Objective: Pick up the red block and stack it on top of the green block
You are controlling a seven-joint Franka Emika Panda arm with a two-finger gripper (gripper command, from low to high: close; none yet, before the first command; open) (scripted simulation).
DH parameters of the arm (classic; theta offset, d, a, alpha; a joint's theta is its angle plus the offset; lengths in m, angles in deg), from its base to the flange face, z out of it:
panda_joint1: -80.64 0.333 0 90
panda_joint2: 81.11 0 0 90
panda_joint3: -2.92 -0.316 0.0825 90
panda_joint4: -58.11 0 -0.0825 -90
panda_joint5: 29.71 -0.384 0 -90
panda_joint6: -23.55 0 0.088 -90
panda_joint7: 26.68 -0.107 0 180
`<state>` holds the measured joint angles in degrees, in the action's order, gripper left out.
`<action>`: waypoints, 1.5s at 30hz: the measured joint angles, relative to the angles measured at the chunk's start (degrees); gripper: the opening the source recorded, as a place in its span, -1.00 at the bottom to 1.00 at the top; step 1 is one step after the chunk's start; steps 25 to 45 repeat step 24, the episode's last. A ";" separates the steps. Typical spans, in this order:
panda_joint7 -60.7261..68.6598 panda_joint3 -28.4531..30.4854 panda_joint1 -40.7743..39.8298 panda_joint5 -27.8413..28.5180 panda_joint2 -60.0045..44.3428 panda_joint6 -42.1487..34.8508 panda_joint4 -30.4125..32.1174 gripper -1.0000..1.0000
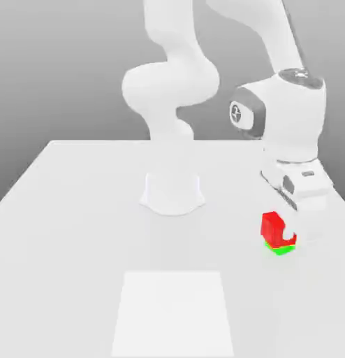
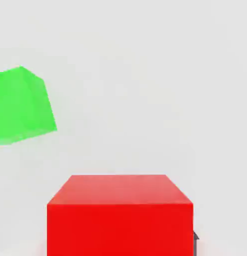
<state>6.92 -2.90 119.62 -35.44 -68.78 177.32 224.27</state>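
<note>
Already the red block (image 1: pixel 272 226) sits pinched in the gripper (image 1: pixel 281 234), lifted off the white table (image 1: pixel 77 210). In the exterior view it hides most of the green block (image 1: pixel 280 248); the hand view shows the green block (image 2: pixel 20 105) off to one side, so alignment likely remains. Both are matte, sharp-edged cubes.

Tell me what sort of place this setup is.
Most likely a simulated robot test bench: a plain white table, a featureless grey backdrop, and only a red block and a green block as props.
</note>
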 joint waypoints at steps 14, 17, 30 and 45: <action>-0.26 -3.43 3.52 5.25 -11.37 14.37 3.06 1.00; -0.40 -3.35 3.62 5.45 -11.67 14.77 3.06 1.00; 2.37 -2.17 6.12 1.38 1.33 2.35 3.56 1.00; 2.37 -2.17 6.12 1.38 1.33 2.35 3.56 1.00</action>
